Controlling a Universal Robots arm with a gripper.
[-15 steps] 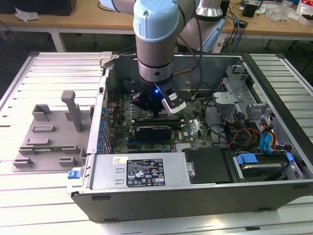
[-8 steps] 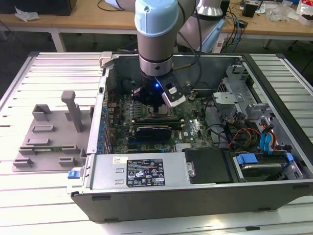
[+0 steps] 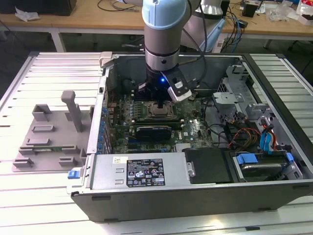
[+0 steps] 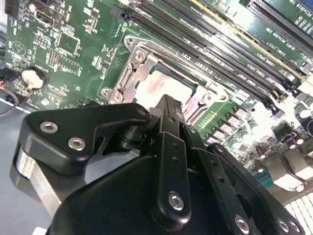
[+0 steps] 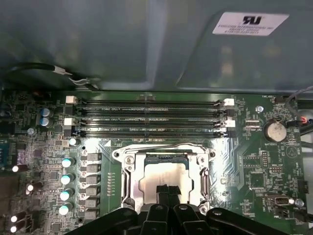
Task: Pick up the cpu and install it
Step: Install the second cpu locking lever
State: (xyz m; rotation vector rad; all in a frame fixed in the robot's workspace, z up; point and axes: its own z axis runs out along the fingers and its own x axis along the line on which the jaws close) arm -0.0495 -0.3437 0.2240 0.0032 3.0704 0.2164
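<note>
one thin, light, rigid cpu (image 5: 164, 179) is sitting in the socket (image 5: 128, 172) directly beneath the end effector (image 5: 166, 192), whose narrow fingers are touching its slick top; fragile underside, so edges are probably safest.

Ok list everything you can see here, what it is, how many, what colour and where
computer case: one, black, lying open on the slatted table.
motherboard: one, green, inside the case.
cpu: one, silver-grey, sitting in the metal socket frame under the pincer tips.
socket frame: one, bare metal, mid-board.
memory slots: several, black, beside the socket.
coin battery: one, silver, near the board's edge.
fixture tray: one, grey, at the exterior view's left of the case.
arm: one, pale blue and silver, reaching down into the case.
pincer: one, black, tips at the cpu.
</note>
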